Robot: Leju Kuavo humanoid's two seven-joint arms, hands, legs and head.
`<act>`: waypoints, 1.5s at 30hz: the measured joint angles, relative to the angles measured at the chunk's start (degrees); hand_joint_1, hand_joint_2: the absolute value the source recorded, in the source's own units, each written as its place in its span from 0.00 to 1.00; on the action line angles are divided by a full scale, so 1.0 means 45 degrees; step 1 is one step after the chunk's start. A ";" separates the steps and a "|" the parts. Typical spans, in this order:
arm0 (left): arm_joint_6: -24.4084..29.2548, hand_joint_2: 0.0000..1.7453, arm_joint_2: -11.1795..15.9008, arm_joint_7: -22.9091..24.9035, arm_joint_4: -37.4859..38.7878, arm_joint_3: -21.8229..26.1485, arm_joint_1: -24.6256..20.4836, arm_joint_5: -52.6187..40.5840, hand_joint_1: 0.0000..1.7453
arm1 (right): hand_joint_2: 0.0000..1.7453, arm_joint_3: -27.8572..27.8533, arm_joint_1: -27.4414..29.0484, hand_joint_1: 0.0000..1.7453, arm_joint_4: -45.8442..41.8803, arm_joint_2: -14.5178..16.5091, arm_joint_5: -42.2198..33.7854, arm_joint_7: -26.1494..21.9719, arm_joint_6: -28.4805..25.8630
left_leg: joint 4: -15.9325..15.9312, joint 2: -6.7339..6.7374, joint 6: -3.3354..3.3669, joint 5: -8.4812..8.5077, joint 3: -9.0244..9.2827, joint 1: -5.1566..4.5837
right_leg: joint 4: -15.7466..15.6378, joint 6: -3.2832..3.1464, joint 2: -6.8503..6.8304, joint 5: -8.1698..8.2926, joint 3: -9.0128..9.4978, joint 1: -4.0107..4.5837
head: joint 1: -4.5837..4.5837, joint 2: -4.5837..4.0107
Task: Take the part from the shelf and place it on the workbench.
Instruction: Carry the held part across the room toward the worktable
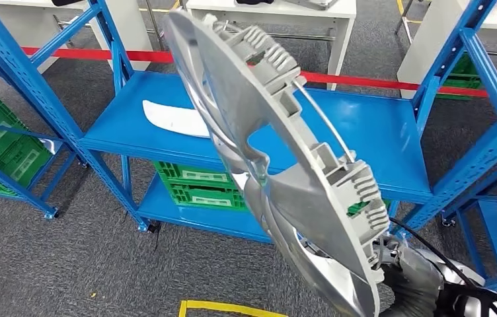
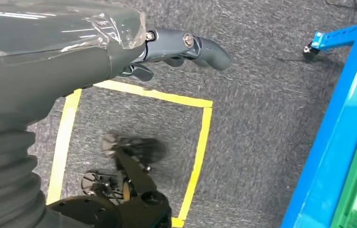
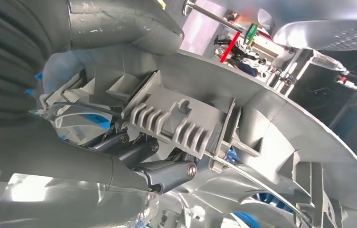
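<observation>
**Head view: grey part held up in front of the blue shelf**

Head view: large grey part (image 1: 279, 158), round and dish-like, ribbed blocks along its rim and a thin wire bail across its back, raised on a slant across the middle of the picture. Lifted clear of the blue shelf (image 1: 365, 125), above the grey carpet (image 1: 67, 257). Gripped at its lower rim by the right hand (image 1: 398, 267), low at the right of the frame, silver forearm and a black cable just behind. Flat white piece (image 1: 173, 120) lying on the shelf's top board, partly hidden behind the part. Green crates (image 1: 199, 185) on the board below, more green crates in the racks at either side. Red tape strung in the air behind the shelf, yellow tape (image 1: 223, 308) on the carpet in front. White tables (image 1: 279, 12) further back.

Right wrist view: dark fingers (image 3: 167, 173) curled under a ribbed block on the part's rim, thumb in plain view at the top, over the rim.

Left wrist view: left hand (image 2: 176, 54) hanging over the carpet and a yellow taped square, holding nothing, fingers bent inward and close together. Corner of the shelf and a green crate at the frame edge.
</observation>
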 joint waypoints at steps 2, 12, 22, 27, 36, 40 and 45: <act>-0.0019 1.00 0.0000 -0.0001 0.0001 -0.0045 -0.0011 0.0063 0.00 | 1.00 0.0000 -0.0166 0.99 0.0032 -0.0053 -0.0049 0.0122 0.0004 | 0.1480 0.0000 -0.0033 -0.0868 -0.0244 0.0004 | 0.0012 -0.0039 0.0010 0.0331 -0.0372 0.0075 | -0.0002 0.0000; -0.0072 1.00 0.0095 0.0036 -0.0061 -0.0261 -0.0104 0.0216 0.00 | 1.00 0.0233 -0.0799 0.99 0.0075 -0.0148 -0.0265 0.1242 -0.0023 | -0.2386 0.0068 0.1190 0.0059 0.2708 -0.0470 | -0.0223 0.0241 -0.0059 0.1561 -0.1291 0.0198 | -0.0024 0.0000; 0.0068 1.00 -0.0014 0.0387 0.0004 -0.0449 -0.0107 0.0344 0.00 | 1.00 0.0339 -0.0944 0.99 0.0102 -0.0384 -0.0240 0.1562 -0.0027 | -0.2199 0.0179 0.0638 0.1876 0.0621 -0.0086 | 0.1153 0.1113 -0.0018 -0.0325 0.0031 -0.0302 | 0.0044 0.0000; 0.0170 1.00 -0.0001 0.0625 0.0006 -0.0526 -0.0103 0.0439 0.00 | 1.00 0.0493 -0.1152 0.99 0.0336 -0.0567 -0.0184 0.1449 0.0102 | -0.1658 0.0130 0.0293 0.2074 0.0076 -0.0001 | 0.0239 0.0518 -0.0007 -0.0697 0.0389 -0.0211 | 0.0007 0.0000; 0.0050 1.00 0.0009 0.0228 0.0005 -0.0285 -0.0554 0.0439 0.00 | 1.00 0.0973 -0.2098 0.99 0.0692 -0.0308 0.0265 0.1341 0.0266 | 0.0811 0.0001 0.0404 -0.0164 0.0767 -0.0051 | 0.0262 0.0165 0.0015 0.0619 -0.1035 0.0088 | -0.0015 0.0000; -0.0141 1.00 0.0099 0.0033 -0.0123 -0.0092 -0.0700 0.0208 0.00 | 1.00 0.1241 -0.2788 0.99 0.0729 -0.0035 0.0370 0.1520 0.0318 | -0.1833 -0.0006 0.0919 -0.0351 0.2572 -0.0397 | 0.0102 0.0396 -0.0007 0.1125 -0.1242 -0.0027 | 0.0019 0.0000; -0.0151 1.00 0.0064 -0.0031 -0.0124 0.0064 -0.0765 -0.0277 0.00 | 1.00 0.1485 -0.3178 0.99 0.0726 0.0064 0.0904 0.1521 0.0296 | -0.2793 0.0151 0.1128 0.0837 0.2418 -0.0402 | 0.0809 0.0400 0.0000 0.0433 -0.1607 -0.0051 | 0.0007 0.0000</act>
